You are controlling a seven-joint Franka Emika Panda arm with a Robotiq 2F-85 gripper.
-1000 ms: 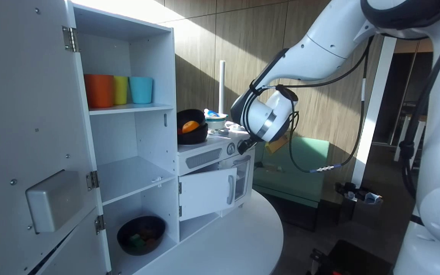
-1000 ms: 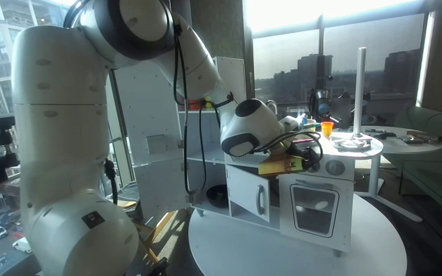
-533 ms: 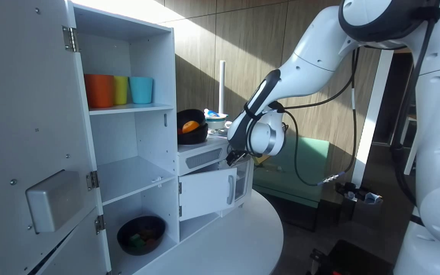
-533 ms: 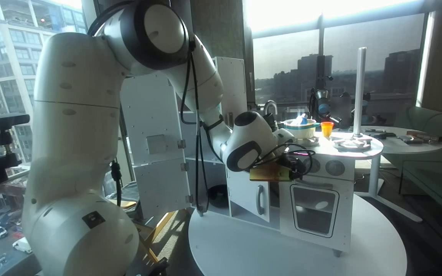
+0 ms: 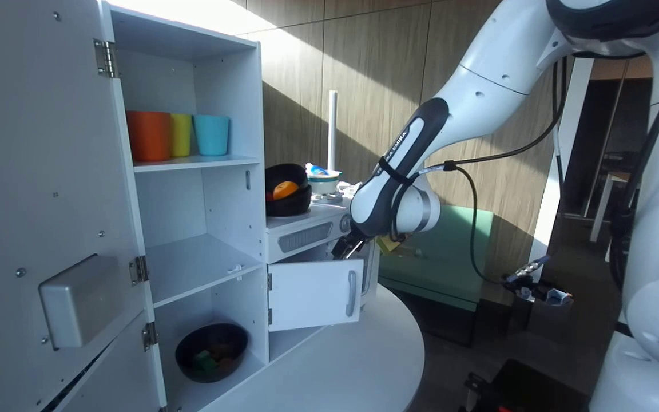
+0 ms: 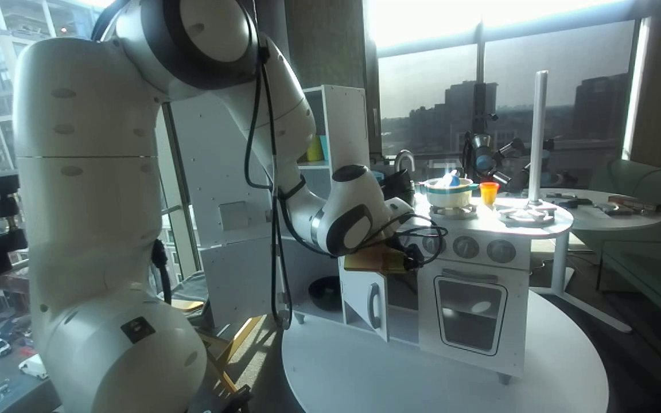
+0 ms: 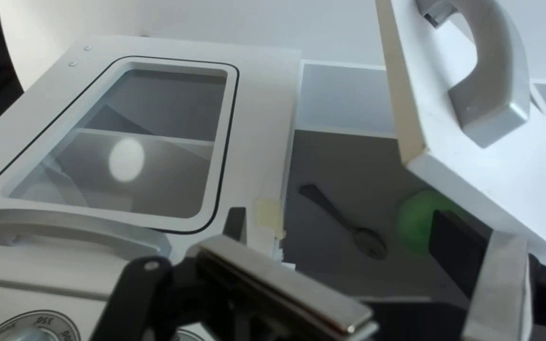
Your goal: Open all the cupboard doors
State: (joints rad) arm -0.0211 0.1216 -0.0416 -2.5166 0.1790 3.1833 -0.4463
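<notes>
Cupboard door (image 5: 313,295) beside hand (image 5: 347,248) (spread wide)

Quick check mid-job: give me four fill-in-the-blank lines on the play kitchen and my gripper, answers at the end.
1. The gripper is not shut but ____.
2. The small cupboard door stands ajar, whereas the oven door beside it is ____.
3. In the wrist view, the spoon lies near a round object coloured ____.
4. In the tall cabinet, the dark bowl sits in the ____ compartment.

Missing words: open; shut; green; bottom.
</notes>
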